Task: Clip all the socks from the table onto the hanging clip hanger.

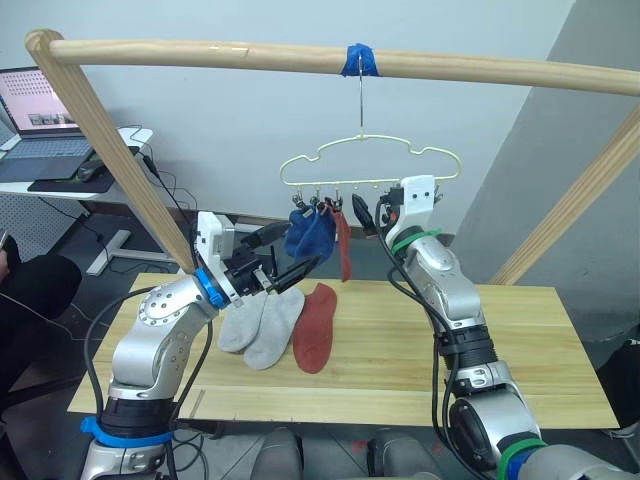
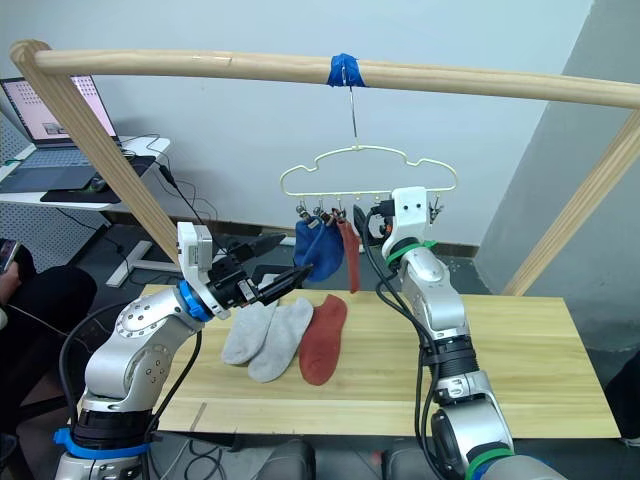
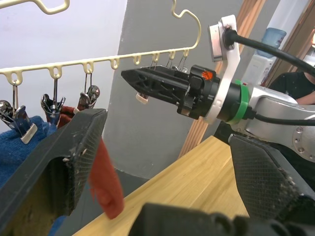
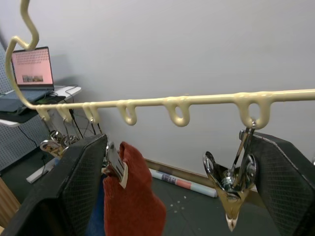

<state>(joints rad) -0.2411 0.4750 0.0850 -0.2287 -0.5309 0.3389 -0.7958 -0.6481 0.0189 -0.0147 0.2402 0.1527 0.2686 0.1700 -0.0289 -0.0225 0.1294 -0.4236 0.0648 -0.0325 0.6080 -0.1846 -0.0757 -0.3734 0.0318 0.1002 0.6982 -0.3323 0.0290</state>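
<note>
Black fingers of the right gripper (image 4: 162, 196) stand apart, straddling an empty metal clip (image 4: 231, 189) on the clip hanger (image 1: 370, 160). The left gripper (image 1: 290, 262), open too, is nearer the three socks (image 1: 285, 325) at six o'clock on the table (image 1: 520, 340), long axes running twelve-to-six.

The two head cameras look forward and down from above the arms, taking in the whole table (image 1: 540, 350), the wooden pole (image 1: 250, 55) and the clip hanger (image 1: 370, 160). Each wrist camera sits close under the hanger, peering out between its own fingers. Both share the hanger's row of clips (image 4: 229, 182) and the hanging red sock (image 3: 106, 182).
</note>
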